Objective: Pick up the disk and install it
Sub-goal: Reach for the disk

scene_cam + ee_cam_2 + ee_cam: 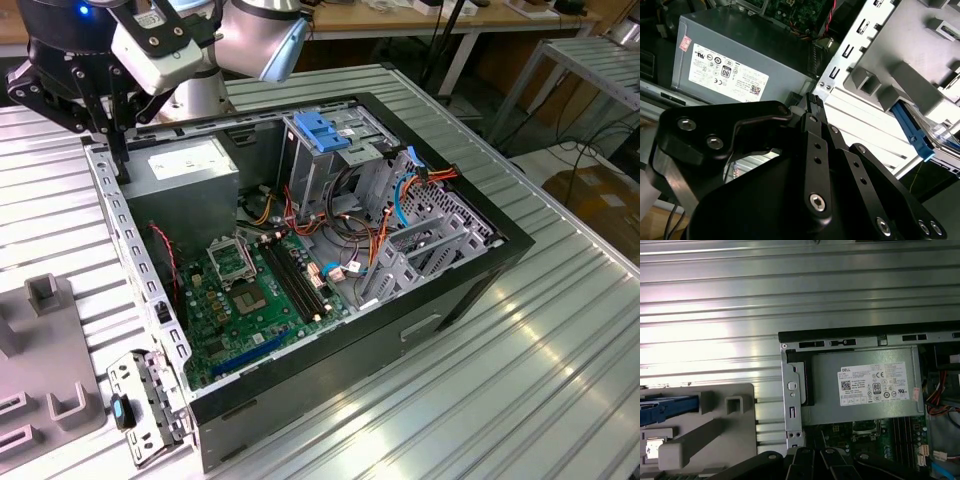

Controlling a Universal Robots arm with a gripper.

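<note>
The disk [664,407] lies in a grey holder block [715,435] on the metal table beside the open computer case; its bright blue carrier frame shows at the block's edge. The second wrist view has the same blue carrier [912,131] sitting in the grey block [910,60]. My gripper [120,170] hangs over the case's rear corner at the exterior view's left, beside the power supply [190,165]. Its black fingers meet at the tips [810,102], shut with nothing between them. The disk sits a short way off to the side of the gripper, untouched.
The open case [470,290] holds a green motherboard [245,300], cables and a tall grey drive cage with a light-blue latch plate [320,130]. The case's perforated metal rim [125,240] runs just below the fingers. Ribbed aluminium table [520,400] surrounds the case.
</note>
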